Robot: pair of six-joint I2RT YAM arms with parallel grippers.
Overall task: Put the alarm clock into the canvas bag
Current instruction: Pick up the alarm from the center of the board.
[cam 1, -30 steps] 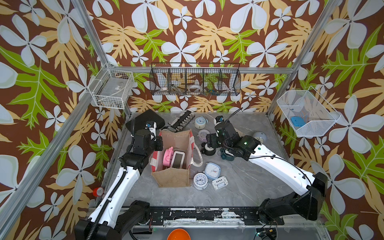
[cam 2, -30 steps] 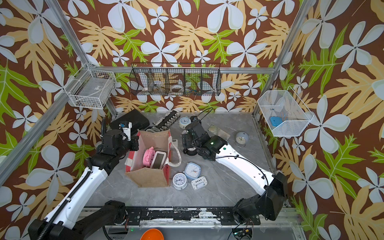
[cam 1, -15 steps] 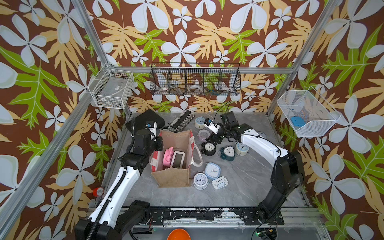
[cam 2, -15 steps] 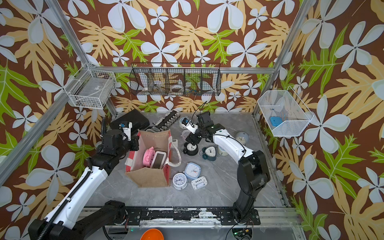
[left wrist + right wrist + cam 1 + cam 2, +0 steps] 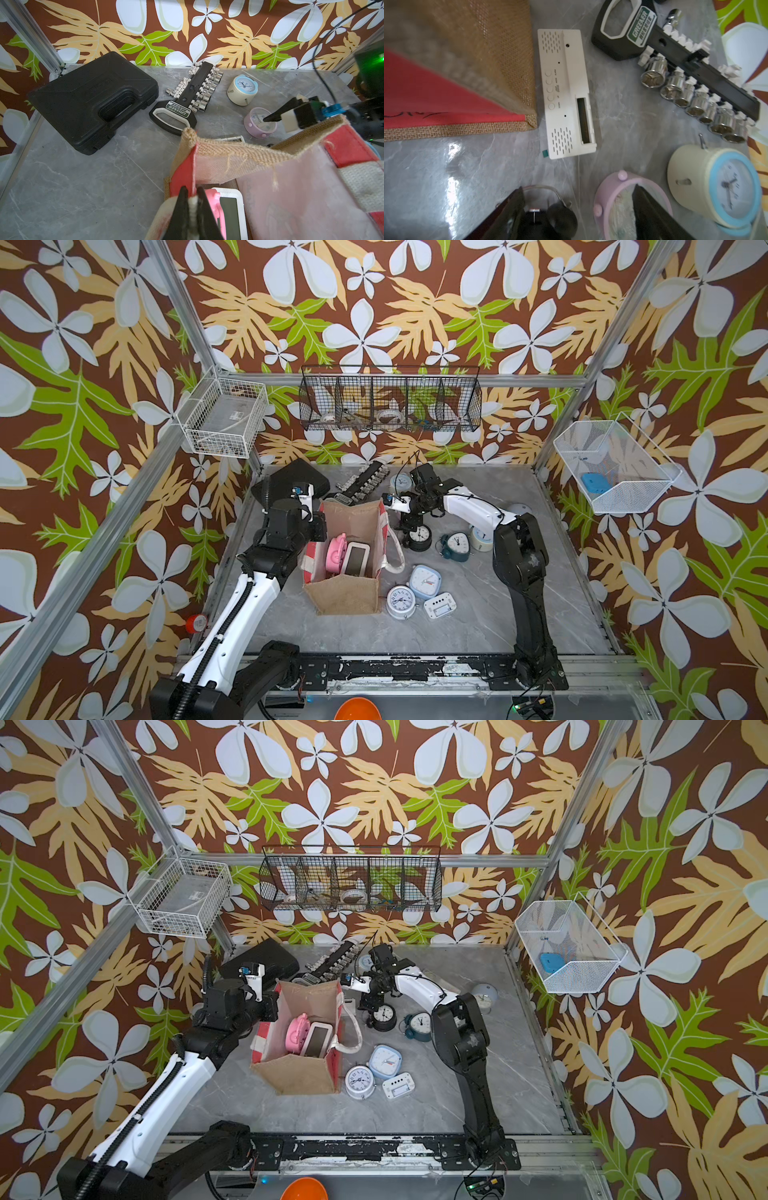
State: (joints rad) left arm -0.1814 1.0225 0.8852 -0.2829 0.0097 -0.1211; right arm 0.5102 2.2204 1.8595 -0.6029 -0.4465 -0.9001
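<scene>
Because the canvas bag point(image 5: 345, 597) is floppy, left end effector point(image 5: 192, 194): clamped tight on its striped side rim; we judge this props the mouth open.
right end effector point(image 5: 577, 190): jaws wide, empty, hovering over two clocks.
alarm clock: we can't tell which is next; lilac clock point(image 5: 256, 127) and black clock point(image 5: 419, 536) sit on the counter point(image 5: 478, 614) near the bag.
pointing: lilac lies face up, round, no long axis; black dial faces up.

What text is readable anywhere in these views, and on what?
"GREENER": green label on the socket rail; smaller line beneath unreadable.
"ALARM", "MODE", "UP", "DOWN": buttons on the white digital clock's back; a fifth label too small.
Black scribble on the canvas bag: illegible.
Numerals on the cream clock's dial: blurred.
</scene>
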